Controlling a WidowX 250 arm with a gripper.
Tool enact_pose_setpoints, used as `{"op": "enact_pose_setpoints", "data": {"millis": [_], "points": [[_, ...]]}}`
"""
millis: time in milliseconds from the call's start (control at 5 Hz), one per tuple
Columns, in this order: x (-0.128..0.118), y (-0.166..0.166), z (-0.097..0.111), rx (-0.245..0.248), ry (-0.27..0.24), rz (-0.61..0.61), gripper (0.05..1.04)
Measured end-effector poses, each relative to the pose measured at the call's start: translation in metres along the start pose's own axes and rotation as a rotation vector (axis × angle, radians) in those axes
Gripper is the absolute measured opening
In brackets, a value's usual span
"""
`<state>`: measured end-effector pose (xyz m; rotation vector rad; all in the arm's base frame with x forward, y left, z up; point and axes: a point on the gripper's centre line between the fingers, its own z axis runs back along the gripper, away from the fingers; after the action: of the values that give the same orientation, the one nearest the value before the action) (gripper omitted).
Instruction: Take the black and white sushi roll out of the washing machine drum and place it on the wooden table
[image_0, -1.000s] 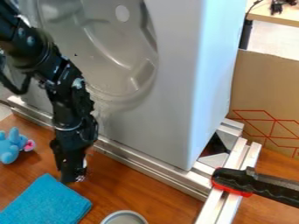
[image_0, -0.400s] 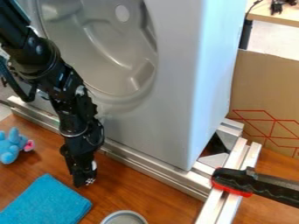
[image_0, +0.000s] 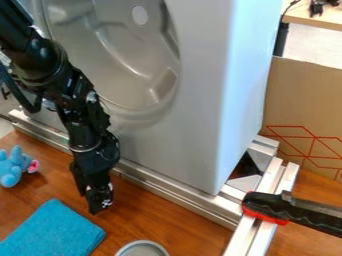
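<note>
"Blue and flat, the cloth (image_0: 52, 231) lies on the brown wooden table (image_0: 180, 227), in the lower left of the frame," says the first speaker; "it is the thing nearest to the gripper (image_0: 99, 204); a gap of bare wood shows between the two."

"And the claw?" asks the second; "apart, together, or clamped on something?"

"The picture does not settle it; whether the claw is spread or closed cannot be told; the gripper points down, left of centre in the lower part of the frame; the black arm (image_0: 50, 65) slants in from the upper left."

"What stands about it?"

"A light blue plush toy (image_0: 10, 167) with a pink part, at the left edge; a round grey object (image_0: 142, 248), cut off by the bottom edge; behind the gripper, a big grey panel (image_0: 200, 100) with a rounded, moulded hollow (image_0: 127, 65); a metal rail (image_0: 177, 195) runs along its foot."

"Any markings?"

"A small black-and-white patch near the gripper's tip; red lines in angular shapes on the cardboard (image_0: 304, 95), at the right; below that, a black clamp (image_0: 307, 215) with red edging reaches in from the right edge, over the metal bars (image_0: 262, 220)."
</note>
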<state>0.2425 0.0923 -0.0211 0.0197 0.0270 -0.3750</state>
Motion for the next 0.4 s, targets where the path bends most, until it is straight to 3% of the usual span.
{"op": "enact_pose_setpoints", "data": {"millis": [200, 400], "points": [[-0.002, 0.004, 0.011, 0.011, -0.011, 0.026, 1.012], [-0.004, 0.006, 0.023, 0.03, -0.019, 0.038, 1.007]]}}
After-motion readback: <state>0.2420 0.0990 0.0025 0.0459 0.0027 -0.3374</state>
